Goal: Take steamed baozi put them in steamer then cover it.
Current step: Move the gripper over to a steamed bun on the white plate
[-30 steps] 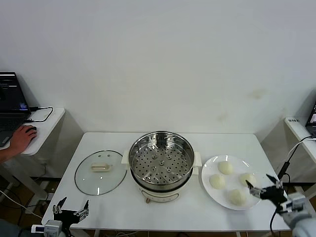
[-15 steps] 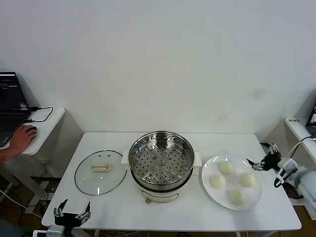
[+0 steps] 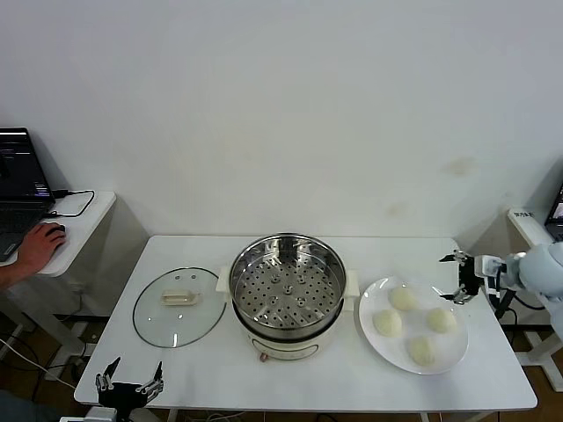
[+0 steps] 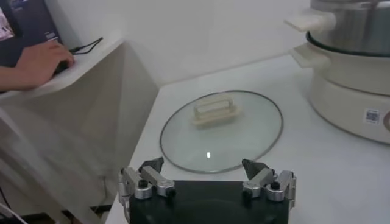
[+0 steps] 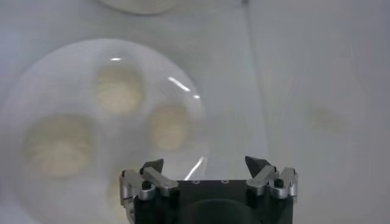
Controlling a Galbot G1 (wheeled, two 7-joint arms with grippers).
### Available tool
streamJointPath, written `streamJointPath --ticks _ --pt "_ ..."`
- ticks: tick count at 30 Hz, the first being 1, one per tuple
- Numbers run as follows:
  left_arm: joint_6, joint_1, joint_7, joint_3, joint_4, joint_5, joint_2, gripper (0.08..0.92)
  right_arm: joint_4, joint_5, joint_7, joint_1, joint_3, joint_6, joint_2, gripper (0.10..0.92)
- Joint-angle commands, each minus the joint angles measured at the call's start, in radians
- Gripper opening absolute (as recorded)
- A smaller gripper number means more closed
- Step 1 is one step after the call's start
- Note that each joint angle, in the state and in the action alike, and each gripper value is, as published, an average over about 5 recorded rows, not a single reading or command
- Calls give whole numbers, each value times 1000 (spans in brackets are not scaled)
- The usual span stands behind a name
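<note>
Several cream-white baozi (image 3: 403,298) lie on a white plate (image 3: 374,338) at the table's right; the right wrist view shows them as pale rounds (image 5: 119,86). The steel steamer (image 3: 288,286) stands mid-table, its perforated tray bare, and its base shows in the left wrist view (image 4: 353,79). The glass cover (image 3: 179,306) lies flat to its left, cream handle up (image 4: 214,112). My right gripper (image 3: 457,278) hovers open above the plate's far right edge, holding nothing (image 5: 205,164). My left gripper (image 3: 130,381) hangs open at the table's front-left edge, short of the cover (image 4: 204,165).
A side desk (image 3: 75,224) at far left carries a laptop (image 3: 19,180), a cable and a person's hand on a mouse (image 3: 40,246). Another desk edge (image 3: 528,224) and cables stand at far right. A white wall runs behind the table.
My right gripper has moved from the plate's front-right edge and swung back to hover above its far right side. The left gripper has shifted slightly at the front edge.
</note>
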Motion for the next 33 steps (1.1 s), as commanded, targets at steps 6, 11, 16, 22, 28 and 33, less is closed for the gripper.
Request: streamJointPath --ticks 6,11,16,22,28,33 --pt "-4 18 -1 0 -4 14 -25 823 -178 -121 -156 212 -225 89 130 823" --pt "-5 14 -2 2 8 16 -19 823 -228 -126 -115 215 -231 101 179 823" --pt "-6 13 -2 4 17 18 -17 823 -272 -132 -69 210 -231 98 227 823" --pt "-11 23 -5 7 25 19 -18 823 -313 -170 -50 199 -223 101 262 823" --pt "-11 20 -7 9 33 19 -19 823 -329 -198 -34 197 -229 106 270 823" --pt "-12 16 -8 11 41 19 -23 823 -345 -205 -24 206 -254 108 274 823"
